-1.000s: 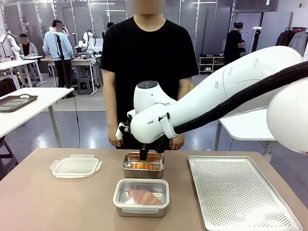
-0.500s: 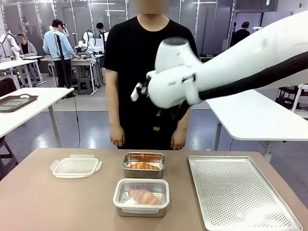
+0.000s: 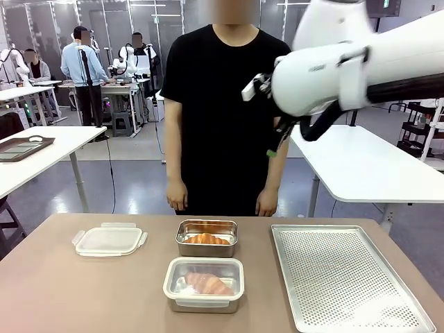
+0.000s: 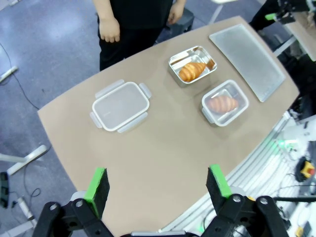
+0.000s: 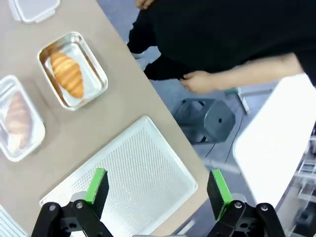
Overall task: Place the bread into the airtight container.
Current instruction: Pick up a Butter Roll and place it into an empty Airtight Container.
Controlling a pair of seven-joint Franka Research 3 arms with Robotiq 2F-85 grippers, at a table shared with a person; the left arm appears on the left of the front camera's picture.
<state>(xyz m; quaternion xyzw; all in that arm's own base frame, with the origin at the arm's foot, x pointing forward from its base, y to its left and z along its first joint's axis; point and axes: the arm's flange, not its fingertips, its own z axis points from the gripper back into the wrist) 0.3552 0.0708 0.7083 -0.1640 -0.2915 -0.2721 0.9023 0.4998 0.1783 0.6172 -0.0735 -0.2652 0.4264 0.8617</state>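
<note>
My right pincer (image 5: 154, 190) hangs high over the table (image 3: 83, 291), wide open and empty; my left pincer (image 4: 157, 183) is the same. One bread (image 3: 206, 239) lies in the steel tin (image 3: 206, 238) mid-table, another in the clear container (image 3: 204, 283) near my edge. I judge the bread is in place, so my right arm just withdraws next.

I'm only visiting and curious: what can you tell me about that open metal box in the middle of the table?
The metal container is a shallow rectangular tin with rounded corners and a shiny, steel-like look. It sits flat and lidless on the brown table, on the person's side of a lidded container. One golden croissant lies inside. Nothing grips or touches it.
</note>
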